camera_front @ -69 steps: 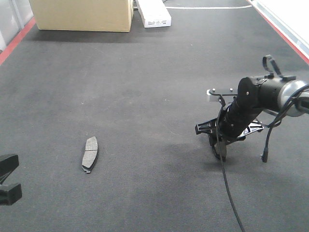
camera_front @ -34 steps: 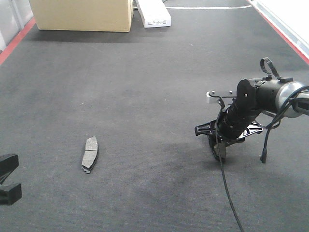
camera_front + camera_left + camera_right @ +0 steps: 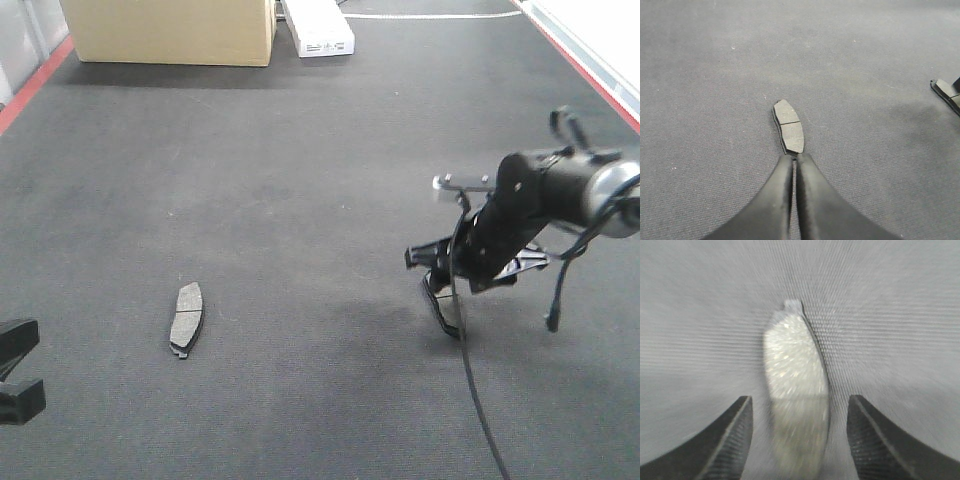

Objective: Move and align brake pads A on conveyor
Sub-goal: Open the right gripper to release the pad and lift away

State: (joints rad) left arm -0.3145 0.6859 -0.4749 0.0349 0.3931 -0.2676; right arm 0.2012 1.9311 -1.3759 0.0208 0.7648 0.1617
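Pad [image 3: 795,365] under the right gripper [image 3: 798,399], second pad [image 3: 186,318] well apart on the belt [image 3: 300,150].

The right gripper hangs at the right side of the belt. Its fingers [image 3: 730,440] are wide, one on each side of the pad and not touching it. This view is blurred, so I cannot tell if the pad lies flat. The left gripper [image 3: 794,159] has its fingers pressed together on nothing, with the tips just before the near end of the second pad. I judge the step is to lift the open right gripper away from the pad it has just let go. To do it well, keep the fingers open and rise clear without nudging the pad.
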